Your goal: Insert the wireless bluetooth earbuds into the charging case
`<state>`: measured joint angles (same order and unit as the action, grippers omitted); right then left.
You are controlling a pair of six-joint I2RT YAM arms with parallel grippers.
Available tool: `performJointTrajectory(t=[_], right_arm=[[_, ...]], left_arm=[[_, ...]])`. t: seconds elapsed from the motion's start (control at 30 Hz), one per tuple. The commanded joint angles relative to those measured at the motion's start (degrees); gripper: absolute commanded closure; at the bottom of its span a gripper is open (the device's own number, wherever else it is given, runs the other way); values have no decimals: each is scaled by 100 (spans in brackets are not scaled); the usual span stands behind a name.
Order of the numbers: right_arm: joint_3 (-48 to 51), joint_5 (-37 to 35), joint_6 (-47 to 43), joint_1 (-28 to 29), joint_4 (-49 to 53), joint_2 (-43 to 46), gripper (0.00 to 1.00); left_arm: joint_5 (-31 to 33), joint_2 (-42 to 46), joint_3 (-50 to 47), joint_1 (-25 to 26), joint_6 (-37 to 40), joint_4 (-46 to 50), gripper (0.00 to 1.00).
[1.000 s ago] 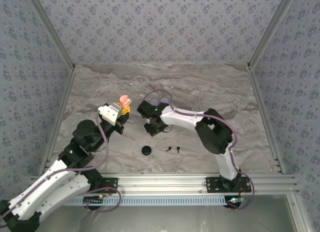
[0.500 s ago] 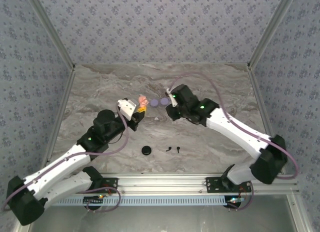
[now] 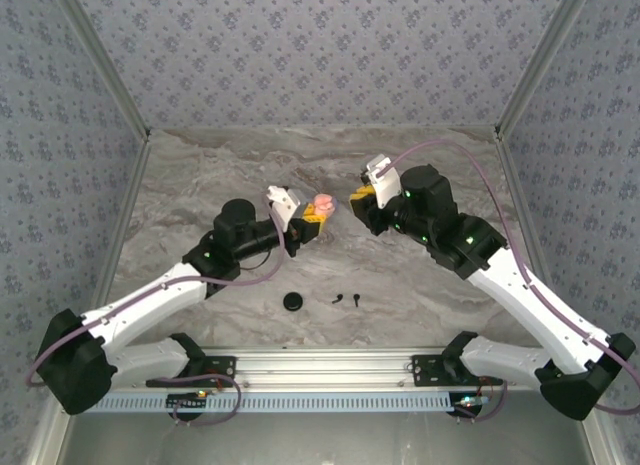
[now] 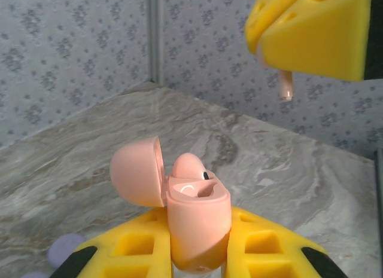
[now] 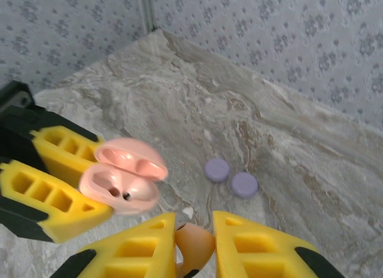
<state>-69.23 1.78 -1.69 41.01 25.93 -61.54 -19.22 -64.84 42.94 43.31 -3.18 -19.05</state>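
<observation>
Charging case (image 4: 194, 218), pink, lid open, clamped in left pincer (image 4: 197, 248); right pincer (image 5: 192, 230) clamped on pink earbud (image 5: 194, 248).

Your left arm (image 3: 160, 295) now stretches well out toward the table's middle. A second ago it was reaching in a little further left. Its gripper (image 3: 312, 213) carries the open pink case (image 3: 324, 202) rightward with it, and in the top view it now sits over the spot where the lilac discs (image 5: 216, 169) lay.

Your right arm (image 3: 500, 275) unfolds, its elbow swinging from the centre out to the right. Its gripper (image 3: 358, 193) is up off the table now, pinching a pink earbud (image 5: 194, 243). The two grippers now face each other closely, with the earbud just beside the case.
</observation>
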Motion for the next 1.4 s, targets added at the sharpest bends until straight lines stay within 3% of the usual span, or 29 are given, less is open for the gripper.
performJointTrajectory(t=[0.0, 0.53, 1.37], right_arm=[[41, 300, -369, 47, -319, 141, 79], [226, 252, -657, 280, -634, 47, 78], [257, 72, -754, 319, -443, -246, 78]], left_arm=[[-609, -161, 266, 41, -240, -439, 100], [-1217, -634, 577, 43, -703, -798, 100], [-1295, -696, 658, 37, -701, -781, 100]])
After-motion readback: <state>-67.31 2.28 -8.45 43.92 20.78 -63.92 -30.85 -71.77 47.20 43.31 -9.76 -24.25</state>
